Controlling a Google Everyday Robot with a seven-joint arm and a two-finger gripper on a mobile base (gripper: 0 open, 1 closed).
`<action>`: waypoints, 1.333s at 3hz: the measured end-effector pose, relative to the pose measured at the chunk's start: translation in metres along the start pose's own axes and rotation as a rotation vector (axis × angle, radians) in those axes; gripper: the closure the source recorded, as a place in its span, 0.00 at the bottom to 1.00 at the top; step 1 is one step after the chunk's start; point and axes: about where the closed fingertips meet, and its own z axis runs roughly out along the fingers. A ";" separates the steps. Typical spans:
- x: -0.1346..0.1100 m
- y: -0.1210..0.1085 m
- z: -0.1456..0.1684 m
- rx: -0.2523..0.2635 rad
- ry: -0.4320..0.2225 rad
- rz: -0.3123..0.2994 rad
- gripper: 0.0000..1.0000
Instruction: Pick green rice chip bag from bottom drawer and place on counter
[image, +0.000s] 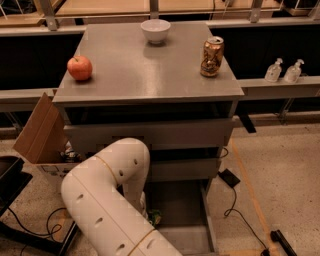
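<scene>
Below the counter (145, 70), at its foot, the bottom drawer (182, 210) stands pulled out, its grey floor showing; the robot's white arm (107, 195) bends over from the counter's lower left and plunges into that drawer; the gripper (146, 209) is down there under the counter's front edge, mostly hidden behind the arm's thick elbow, and whether it is apart, together or clamped on something I cannot tell. Just beside it, low beneath the counter's middle, a small patch of bright green shows on the drawer floor; that is the green rice chip bag (155, 217), only partly visible past the arm.

On the counter's top, a red apple (79, 67) sits near the left edge; a white bowl (155, 30) stands at the back, about centre; a soda can (212, 49) stands upright near the right edge; all three are well apart. Directly under the counter's slab, two other grey drawer fronts (150, 132) are stacked above the open one. Left of the counter, an open cardboard box (37, 132) leans by its side; right of the counter, two clear pump bottles (273, 70) stand together on a ledge, and a black cable (235, 200) trails over the floor.
</scene>
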 end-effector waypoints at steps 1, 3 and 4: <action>0.005 -0.028 -0.078 0.070 0.062 0.009 1.00; 0.005 -0.052 -0.236 0.262 0.104 0.120 1.00; 0.015 -0.015 -0.249 0.243 0.103 0.162 1.00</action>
